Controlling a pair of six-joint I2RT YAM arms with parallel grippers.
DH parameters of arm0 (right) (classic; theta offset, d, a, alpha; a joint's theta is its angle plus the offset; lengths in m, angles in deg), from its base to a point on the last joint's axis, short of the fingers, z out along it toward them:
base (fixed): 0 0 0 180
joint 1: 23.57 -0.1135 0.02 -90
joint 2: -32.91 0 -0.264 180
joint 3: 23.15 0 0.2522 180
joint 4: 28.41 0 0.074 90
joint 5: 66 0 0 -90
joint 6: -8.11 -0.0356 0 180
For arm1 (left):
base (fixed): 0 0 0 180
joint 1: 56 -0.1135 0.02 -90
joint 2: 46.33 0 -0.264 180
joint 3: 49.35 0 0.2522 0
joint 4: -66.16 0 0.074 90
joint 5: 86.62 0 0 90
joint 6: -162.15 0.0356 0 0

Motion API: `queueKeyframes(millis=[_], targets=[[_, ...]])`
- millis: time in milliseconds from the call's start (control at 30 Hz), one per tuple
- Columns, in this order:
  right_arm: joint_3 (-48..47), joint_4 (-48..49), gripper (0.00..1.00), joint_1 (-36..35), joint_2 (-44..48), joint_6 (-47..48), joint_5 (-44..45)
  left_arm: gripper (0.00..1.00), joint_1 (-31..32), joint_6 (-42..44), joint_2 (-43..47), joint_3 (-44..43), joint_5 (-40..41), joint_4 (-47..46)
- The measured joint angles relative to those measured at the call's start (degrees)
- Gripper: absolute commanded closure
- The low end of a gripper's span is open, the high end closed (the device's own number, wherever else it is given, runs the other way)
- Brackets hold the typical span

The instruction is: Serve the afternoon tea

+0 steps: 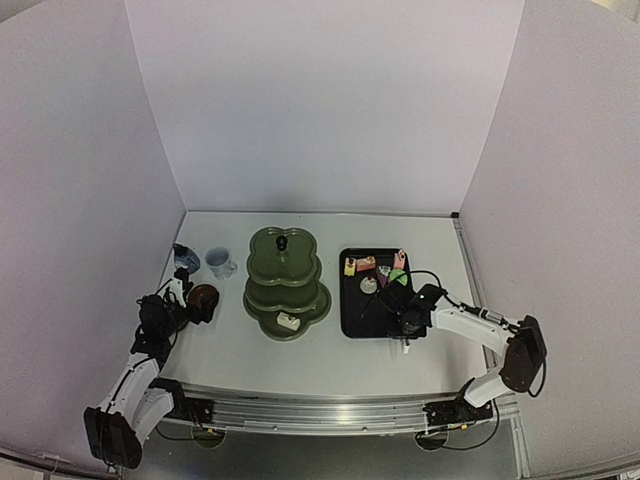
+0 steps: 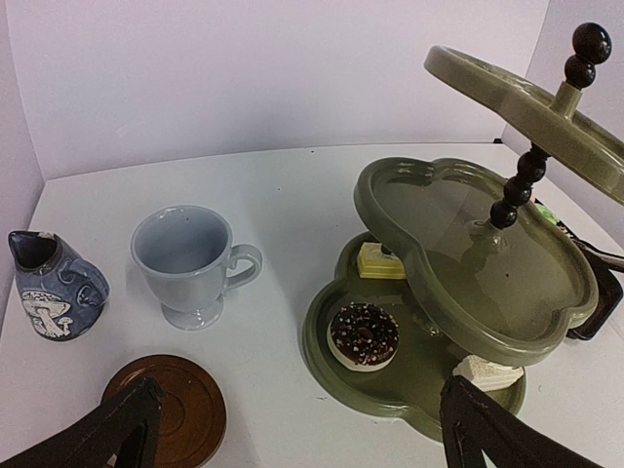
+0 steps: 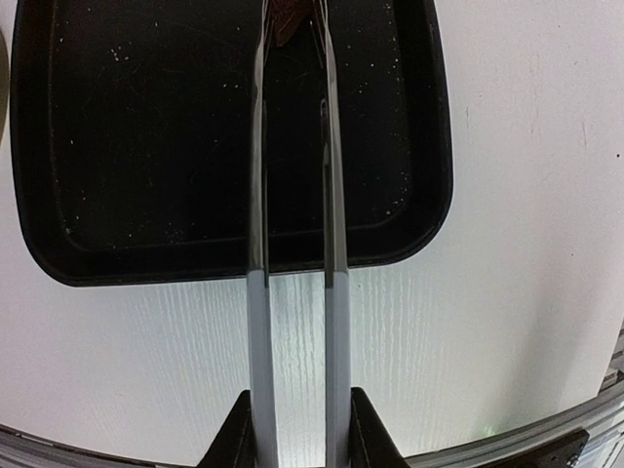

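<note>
The olive-green three-tier stand [image 1: 285,280] stands mid-table. In the left wrist view its bottom tier [image 2: 336,375] holds a chocolate doughnut [image 2: 364,334], a yellow cake [image 2: 378,261] and a white cake [image 2: 486,371]. A pale blue cup [image 2: 187,258], a dark blue mushroom cup [image 2: 54,288] and a brown coaster [image 2: 171,409] sit left of it. My left gripper [image 2: 297,444] is open and empty, low by the coaster. My right gripper [image 3: 297,429] is shut on the metal tongs [image 3: 258,195], which reach over the black tray [image 3: 97,146]. A brownish piece [image 3: 291,19] shows at the tong tips.
Several small cakes [image 1: 366,264] lie at the far end of the black tray [image 1: 352,318], right of the stand. White walls enclose the table on three sides. The metal rail runs along the near edge [image 1: 320,408].
</note>
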Motion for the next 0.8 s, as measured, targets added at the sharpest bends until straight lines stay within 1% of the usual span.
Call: queueKeyframes(millis=[200,333,633,700,800], targets=[[0.9,-0.2,1.0,0.0,1.8,-0.4,-0.1,0.0,0.0,0.0,0.0,0.0,0.0,0.0],[-0.2,-4.3,1.0,-0.5,3.3,-0.8,0.2,0.01,0.0,0.0,0.0,0.0,0.0,0.0],[-8.9,-12.4,1.0,-4.5,4.9,0.0,2.0,0.0,0.0,0.0,0.0,0.0,0.0,0.0],[-11.4,-14.0,1.0,-5.7,4.8,1.6,2.6,0.0,0.0,0.0,0.0,0.0,0.0,0.0],[-17.1,-14.9,1.0,-7.3,4.4,6.4,2.9,0.0,0.0,0.0,-0.1,0.0,-0.2,0.0]])
